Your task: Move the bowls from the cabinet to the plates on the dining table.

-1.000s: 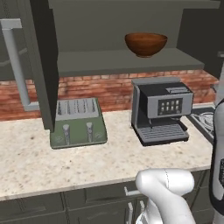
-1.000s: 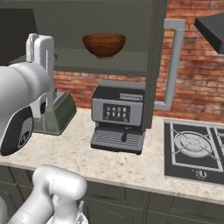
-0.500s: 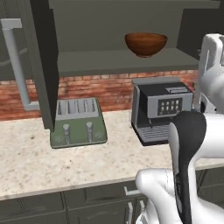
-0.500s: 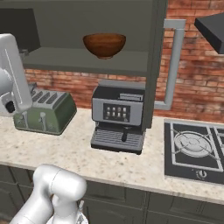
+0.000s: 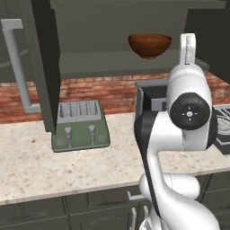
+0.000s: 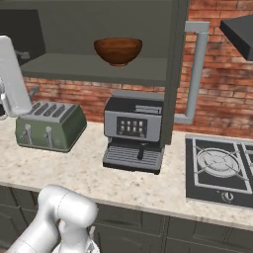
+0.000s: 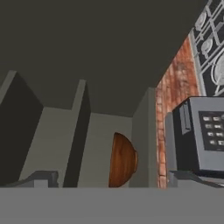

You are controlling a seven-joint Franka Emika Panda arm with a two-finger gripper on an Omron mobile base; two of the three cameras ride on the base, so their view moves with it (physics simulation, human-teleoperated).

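A glossy reddish-brown bowl (image 5: 149, 45) (image 6: 118, 50) stands upright on the inner shelf (image 5: 103, 64) of the open dark cabinet (image 6: 74, 29). The hand view is rolled, so the bowl (image 7: 124, 159) appears on its side, straight ahead and at some distance. My gripper (image 7: 116, 181) is open, its two fingertips (image 7: 41, 178) far apart at the lower edge with nothing between them. My raised white arm (image 5: 188, 103) stands in front of the cabinet, its top end just right of the bowl. The plates and the dining table are out of view.
On the speckled counter (image 5: 54, 166) sit a green toaster (image 5: 80, 128) (image 6: 49, 126) and a coffee machine (image 6: 134, 131) (image 7: 199, 131) below the shelf. The cabinet doors (image 5: 42, 67) (image 6: 175, 74) hang open on both sides. A stove (image 6: 222, 170) lies to the right.
My arm has swung up and across: in the left base view it now covers the coffee machine, in the right base view it has drawn back to the left edge. The bowl has not moved.
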